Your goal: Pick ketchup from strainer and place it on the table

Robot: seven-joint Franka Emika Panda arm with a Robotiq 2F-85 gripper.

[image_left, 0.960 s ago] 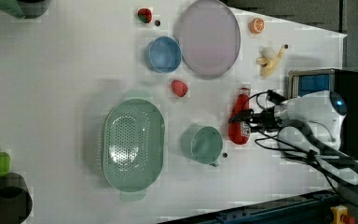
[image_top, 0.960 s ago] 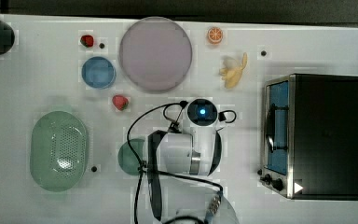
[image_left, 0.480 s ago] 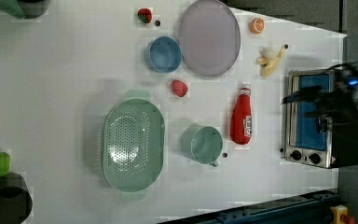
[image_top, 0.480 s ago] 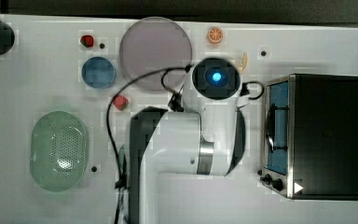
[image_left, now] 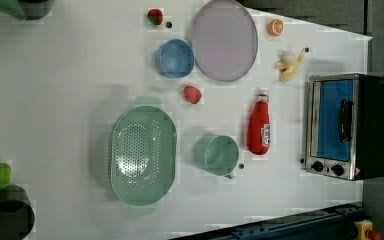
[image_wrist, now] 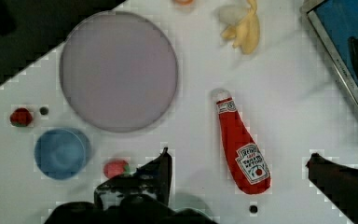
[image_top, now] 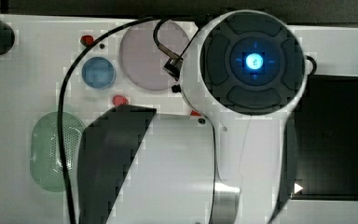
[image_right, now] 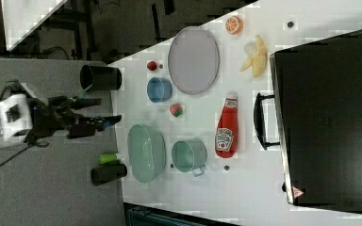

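Observation:
The ketchup (image_left: 258, 125) lies flat on the white table (image_left: 55, 100), between the green cup and the toaster oven, its white cap toward the purple plate. It also shows on the table in the right view (image_right: 227, 125) and the wrist view (image_wrist: 240, 144). The pale green strainer (image_left: 142, 155) holds nothing and stands apart from the bottle, on the far side of the cup. My gripper (image_right: 101, 112) is open and holds nothing, lifted far off the table. In the wrist view the gripper (image_wrist: 237, 155) has its two dark fingers (image_wrist: 158, 170) spread on either side of the bottle far below.
A toaster oven (image_left: 340, 127) stands at the left view's right. A green cup (image_left: 220, 155), a blue bowl (image_left: 175, 58), a purple plate (image_left: 224, 40), two strawberries (image_left: 192, 94), a banana (image_left: 290, 65) and an orange slice (image_left: 275, 27) sit around. The arm's body (image_top: 168, 163) covers much of the top view.
The arm has risen away from the ketchup, leaving the left view to the right and growing large in the top view. The bottle stays lying on the table.

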